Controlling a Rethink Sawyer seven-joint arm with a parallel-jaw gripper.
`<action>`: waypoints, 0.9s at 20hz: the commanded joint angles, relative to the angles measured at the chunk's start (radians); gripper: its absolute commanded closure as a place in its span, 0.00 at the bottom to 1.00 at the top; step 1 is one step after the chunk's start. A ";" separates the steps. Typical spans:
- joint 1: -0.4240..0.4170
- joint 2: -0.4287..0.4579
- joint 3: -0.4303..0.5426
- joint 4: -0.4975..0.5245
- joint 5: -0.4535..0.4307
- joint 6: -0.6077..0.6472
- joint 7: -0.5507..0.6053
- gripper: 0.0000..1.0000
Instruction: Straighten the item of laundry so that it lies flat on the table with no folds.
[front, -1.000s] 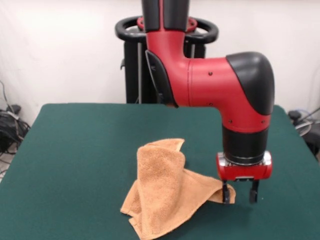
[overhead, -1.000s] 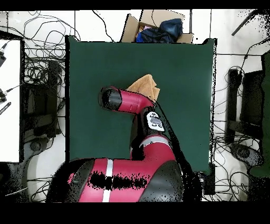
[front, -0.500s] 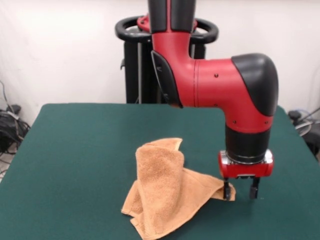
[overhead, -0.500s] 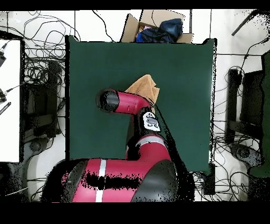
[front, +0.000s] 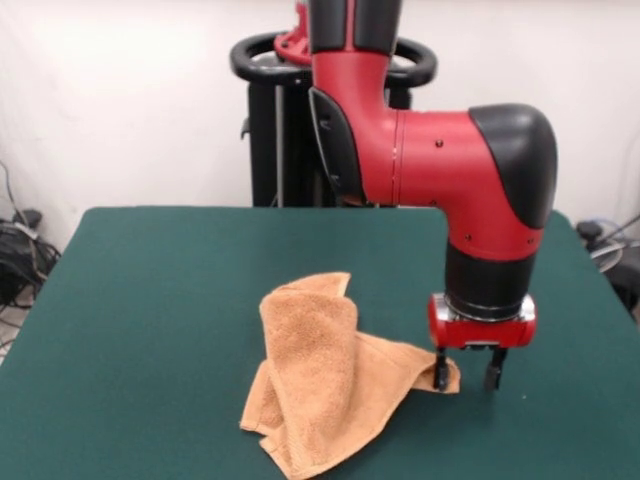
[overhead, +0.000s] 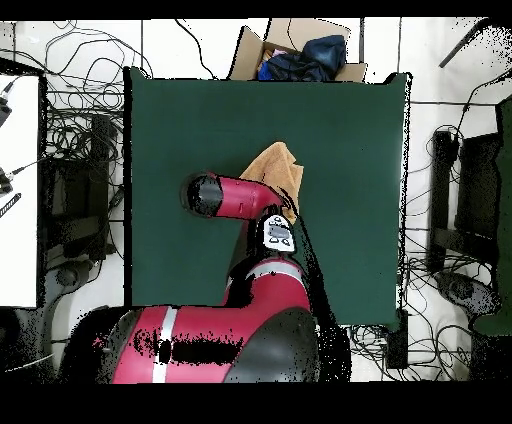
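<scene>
**Drawing out a towel corner without dragging the whole heap**

The towel (front: 325, 375) lies crumpled near the middle of the green table (front: 150, 300), toward the near edge in the front view. A tall rolled fold stands up at its far left, a flatter flap runs out to the right, and doubled layers bunch at the near left corner. It is far from flat.

The gripper (front: 465, 372) hangs low at the right tip of that flap, fingertips close to the felt. Its two fingers stand wide apart; the left finger (front: 441, 370) sits right at the cloth's corner, and the right one is over bare felt. The corner is not pinched between them. In the overhead view the arm hides the gripper, and only part of the towel (overhead: 272, 162) shows beyond it.

The step in hand looks like pushing this right corner inward, back and left toward the heap. To unfold the flap instead:

- Make sure the corner lies between both fingers before closing; as they stand, the grip risks catching only the edge or nothing.
- Take a single layer, not the doubled cloth beneath, or the fold travels with it.
- Pull low and to the right, away from the heap, so friction with the felt holds the rest back.
- Go slowly; terry on felt can drag and slide the whole towel instead of opening it.

The rolled fold at the left will probably need its own separate pull afterwards.
</scene>
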 joint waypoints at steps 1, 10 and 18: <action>0.025 0.025 -0.082 0.008 0.031 0.154 0.226 0.00; 0.044 0.042 -0.120 -0.019 0.033 0.178 0.228 0.00; 0.037 0.057 -0.107 -0.017 0.041 0.144 0.224 0.00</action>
